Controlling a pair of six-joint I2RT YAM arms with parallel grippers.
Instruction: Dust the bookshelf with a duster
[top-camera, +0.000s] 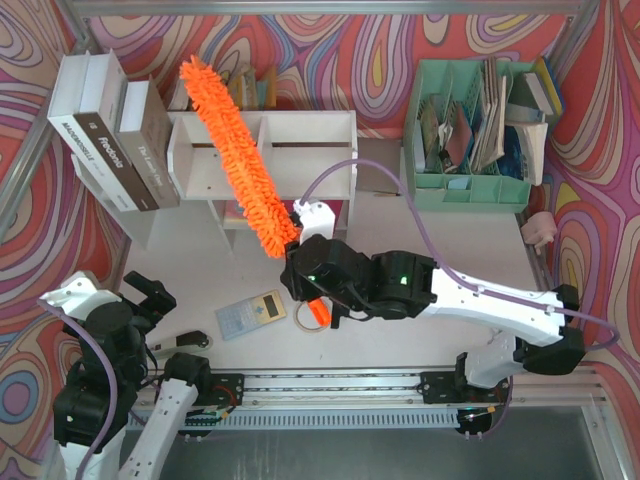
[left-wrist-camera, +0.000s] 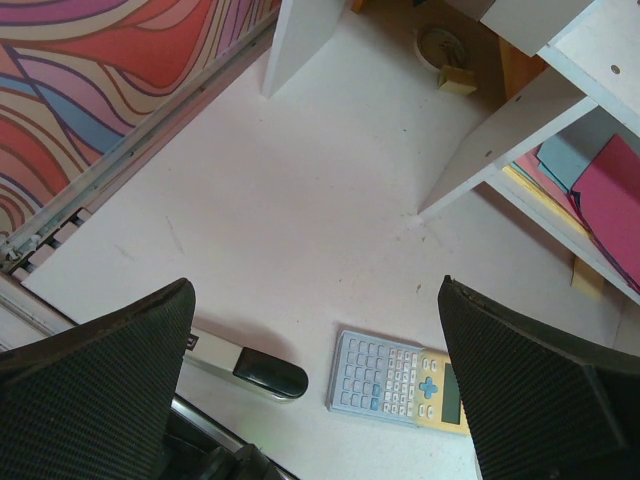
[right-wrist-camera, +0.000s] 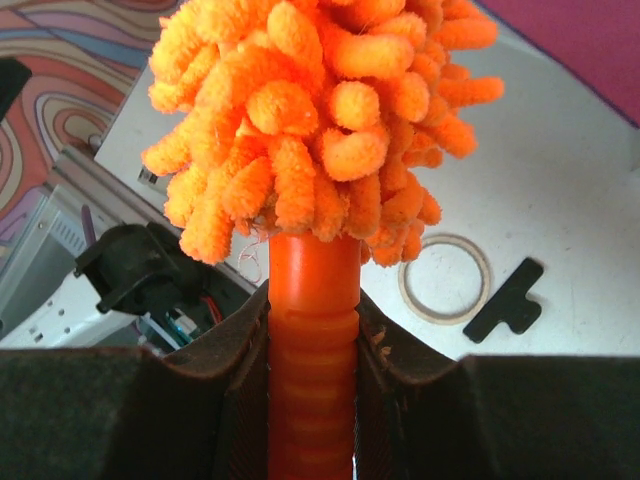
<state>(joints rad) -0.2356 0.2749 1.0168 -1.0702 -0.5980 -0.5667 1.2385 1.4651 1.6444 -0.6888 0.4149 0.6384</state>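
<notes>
Our right fingers (right-wrist-camera: 230, 400) grip the fluffy orange microfibre duster (top-camera: 238, 160), which slants up-left over the small white wooden bookshelf (top-camera: 310, 125). Our left fingers (left-wrist-camera: 100, 390) gape empty.

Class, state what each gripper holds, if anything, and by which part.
The right gripper holds the duster by its handle. The left gripper is open and holds nothing.

White tabletop (top-camera: 200, 265): a pale-blue and yellow pocket calculator (top-camera: 251, 313) lies flat near the front edge. A black-tipped silver stapler (left-wrist-camera: 262, 372) lies just left of it. A thin tan ring (right-wrist-camera: 440, 320) lies flat, with a flat black angular piece (right-wrist-camera: 510, 300) near it, not touching. Large white and brown hardback books (top-camera: 105, 150) stand at rear left. A mint-green slotted organizer (top-camera: 465, 190) at rear right holds mixed papers.
</notes>
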